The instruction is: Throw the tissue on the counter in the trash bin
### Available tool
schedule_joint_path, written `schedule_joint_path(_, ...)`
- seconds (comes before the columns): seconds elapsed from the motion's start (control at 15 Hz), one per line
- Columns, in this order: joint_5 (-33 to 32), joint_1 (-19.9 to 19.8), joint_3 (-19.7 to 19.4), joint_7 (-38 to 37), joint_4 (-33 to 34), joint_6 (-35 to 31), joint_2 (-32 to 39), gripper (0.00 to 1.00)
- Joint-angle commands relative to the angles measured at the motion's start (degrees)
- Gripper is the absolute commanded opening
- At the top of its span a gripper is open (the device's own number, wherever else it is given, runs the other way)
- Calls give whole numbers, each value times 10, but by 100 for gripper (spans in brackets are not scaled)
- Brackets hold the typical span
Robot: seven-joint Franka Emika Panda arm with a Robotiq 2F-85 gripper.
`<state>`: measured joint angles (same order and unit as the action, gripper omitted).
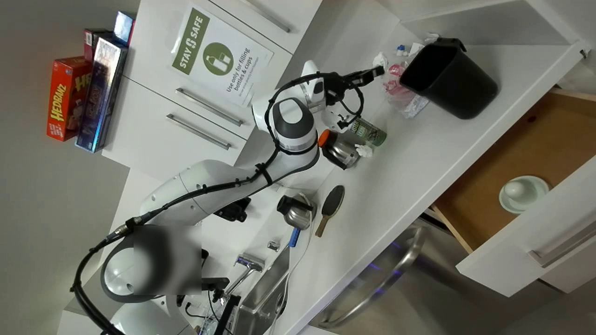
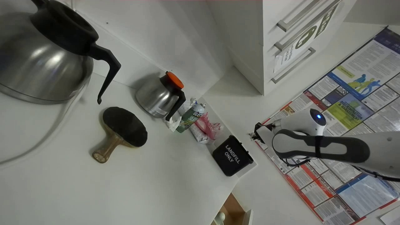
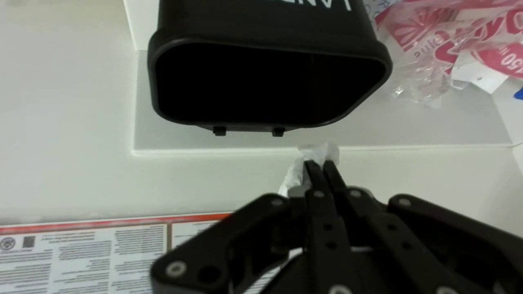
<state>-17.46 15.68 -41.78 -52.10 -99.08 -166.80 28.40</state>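
Observation:
My gripper [image 3: 318, 165] is shut on a crumpled white tissue [image 3: 322, 152], which sticks out past the fingertips in the wrist view. The tissue shows at the fingertips in both exterior views [image 1: 380, 59] [image 2: 252, 135]. The gripper [image 1: 382, 70] [image 2: 256, 132] is raised above the counter [image 1: 396, 172] [image 2: 150, 184], beside the black trash bin [image 1: 465, 86] [image 2: 232, 156] [image 3: 261, 24]. In the wrist view the bin's open mouth lies ahead of the fingertips, slightly left. Its inside is dark. Another white tissue [image 1: 364, 150] [image 2: 173, 123] lies on the counter by a steel pot.
A pink-and-clear plastic bag [image 1: 399, 88] [image 3: 441, 45] lies beside the bin. A green spray can [image 1: 368, 131] and the orange-lidded pot [image 1: 342, 151] stand near it. A dark paddle [image 1: 331, 207] lies on the counter. A drawer [image 1: 526, 177] stands open below.

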Motion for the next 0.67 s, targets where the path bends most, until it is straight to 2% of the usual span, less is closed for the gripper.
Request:
schedule_joint_path(0.0,15,-9,-15,-34,27,7,36,1)
schedule_joint_path(0.47,96,-96,69,-8,52,3,65,1)
schedule_joint_path(0.53,99,-104,77,-5,57,2,67,28)
schedule_joint_path(0.6,100,-111,85,-3,63,3,69,29)
